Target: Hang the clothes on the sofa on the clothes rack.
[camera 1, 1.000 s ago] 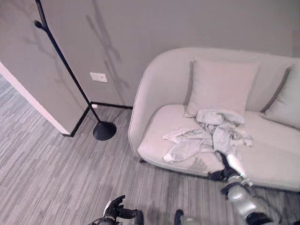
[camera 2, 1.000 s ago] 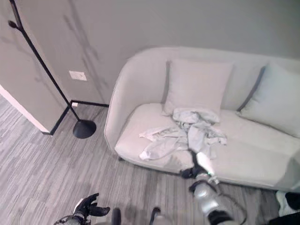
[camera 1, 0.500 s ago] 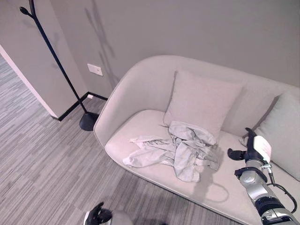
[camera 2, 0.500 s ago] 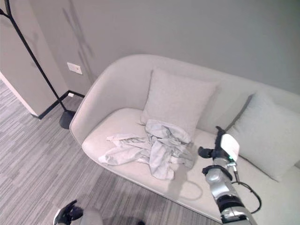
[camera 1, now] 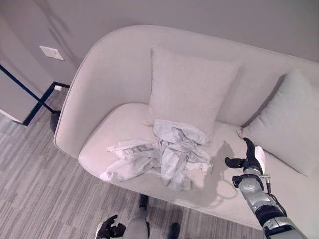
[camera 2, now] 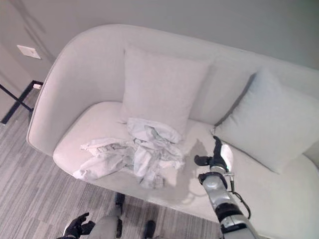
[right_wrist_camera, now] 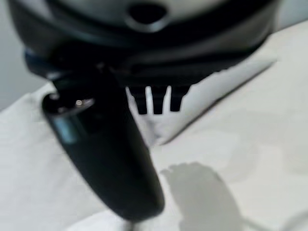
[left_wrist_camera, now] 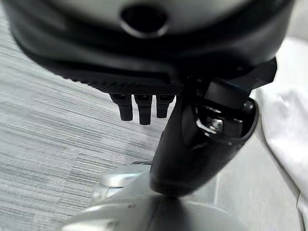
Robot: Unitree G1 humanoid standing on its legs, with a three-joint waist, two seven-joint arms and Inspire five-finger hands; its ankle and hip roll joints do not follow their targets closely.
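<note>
The clothes are a crumpled heap of pale grey-white fabric on the seat of the light sofa, well to the left of the raised right hand and apart from it. The heap bunches highest nearest the hand, where folds stack against the foot of the upright back cushion. A long flat part, perhaps a sleeve, trails away from the hand toward the sofa's front edge. A dark pole of the clothes rack shows just beyond the sofa's left end.
</note>
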